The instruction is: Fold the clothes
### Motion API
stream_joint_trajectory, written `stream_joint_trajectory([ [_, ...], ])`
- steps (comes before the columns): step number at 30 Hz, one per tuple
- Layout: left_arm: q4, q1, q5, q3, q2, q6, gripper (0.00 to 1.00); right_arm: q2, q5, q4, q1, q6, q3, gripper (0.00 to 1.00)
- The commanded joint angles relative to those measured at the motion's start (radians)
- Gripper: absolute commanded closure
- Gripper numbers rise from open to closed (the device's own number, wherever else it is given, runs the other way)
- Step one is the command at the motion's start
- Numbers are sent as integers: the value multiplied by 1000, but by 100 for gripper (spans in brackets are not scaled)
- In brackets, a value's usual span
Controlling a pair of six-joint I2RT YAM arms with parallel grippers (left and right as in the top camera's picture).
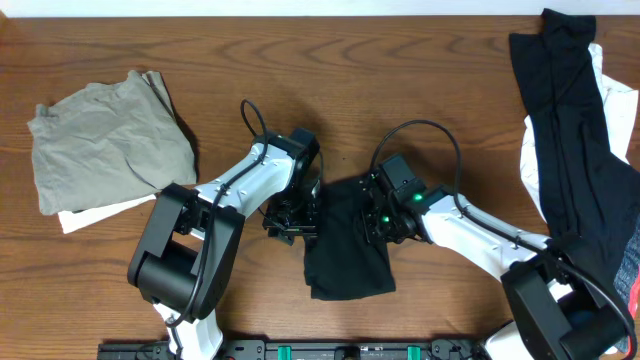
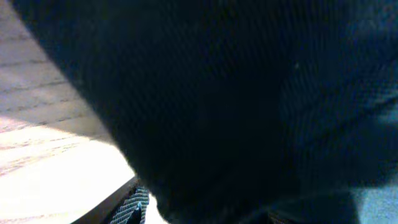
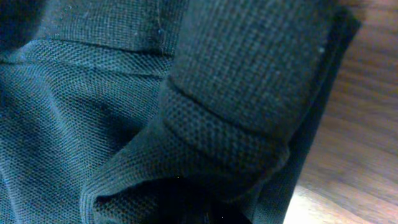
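Observation:
A black garment [image 1: 345, 255] lies folded small on the wooden table [image 1: 400, 80] at the front middle. My left gripper [image 1: 293, 222] is at its left edge and my right gripper [image 1: 378, 222] is at its upper right edge. Black knit fabric [image 2: 249, 93] fills the left wrist view and hides the jaws. In the right wrist view a folded ribbed hem of the same fabric [image 3: 236, 93] runs down into the jaws. My right gripper appears shut on the cloth; my left is part open. No chest logo shows.
An olive-grey garment [image 1: 110, 140] lies folded at the left on a white piece [image 1: 95, 212]. A heap of black [image 1: 565, 110] and white [image 1: 610, 110] clothes lies at the right edge. Bare wood shows beside the fabric in the left wrist view [image 2: 43, 155].

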Motion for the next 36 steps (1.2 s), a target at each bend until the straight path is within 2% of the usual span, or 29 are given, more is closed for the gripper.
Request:
stream_joint_trajectory([
  [1,-2,3,6,8,8,-9,45,22,-54,-2,29,10,-6,92],
  [4,-2,3,6,8,8,-9,45,22,-70,4,27,-34,-6,92],
  [10,-2,3,7,8,8,-9,45,12,14,-50,-17,-26,-5,94],
  [24,-1,3,6,8,8,-9,45,-185,111,-174,-97,-27,-5,92],
  [36,-2,3,7,8,8,-9,45,-171,164,-161,-97,-26,-5,91],
])
